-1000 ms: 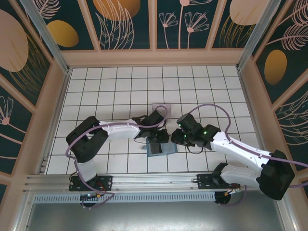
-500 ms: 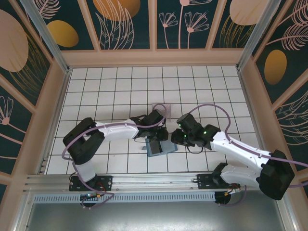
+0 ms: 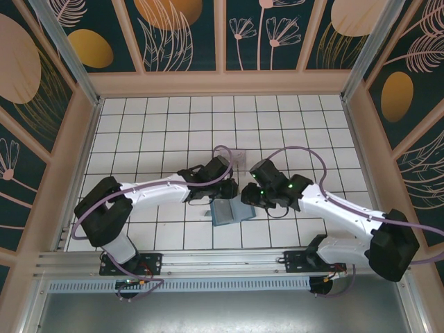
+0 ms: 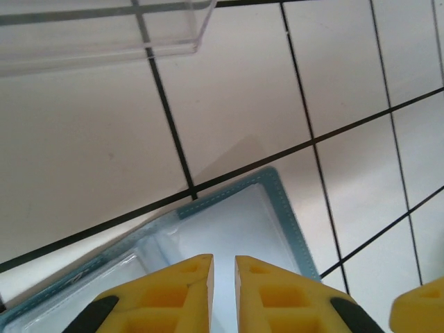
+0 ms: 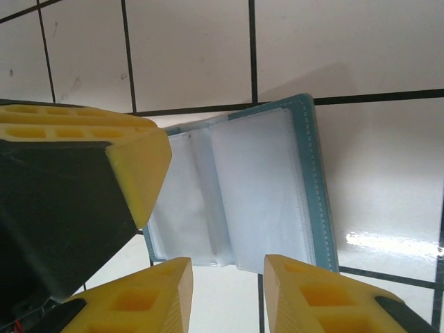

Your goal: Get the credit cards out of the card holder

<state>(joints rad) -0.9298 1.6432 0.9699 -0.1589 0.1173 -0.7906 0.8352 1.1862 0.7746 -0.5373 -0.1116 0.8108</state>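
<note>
**Ana:** Top camera first! The card holder (image 3: 232, 212) lay open and flat on the white tiled table (image 3: 173, 125), just ahead of both arms. The left gripper (image 3: 227, 193) hung over its far edge, and the right gripper (image 3: 245, 199) sat near its far right corner.

**Ben:** Count?

**Ana:** One holder, two grippers. I couldn't pick out the credit cards from up there.

**Ben:** Left wrist view?

**Ana:** Its yellow fingers (image 4: 173, 295) were drawn nearly together. There was a thin slit between them, and I could make out nothing in it. Below them lay the holder's blue stitched border and its clear sleeves. One clear plastic box (image 4: 104, 35) stood apart on the far side.

**Ben:** And the right wrist?

**Ana:** Those jaws stood apart and empty, poised just off the edge where the sleeves ended. The other arm's finger crowded in from the side. The sleeves overlapped too much to count, and I couldn't tell whether any card sat inside.

**Ben:** So how should the pull have gone?

**Ana:** My judgement is that one gripper needed to pin the blue cover flat. The other needed to nip only a card's edge, not the slippery sleeve, and draw it straight out along the pocket's opening. It had to go slow and level, or the light holder would likely have lifted with the card.
</note>
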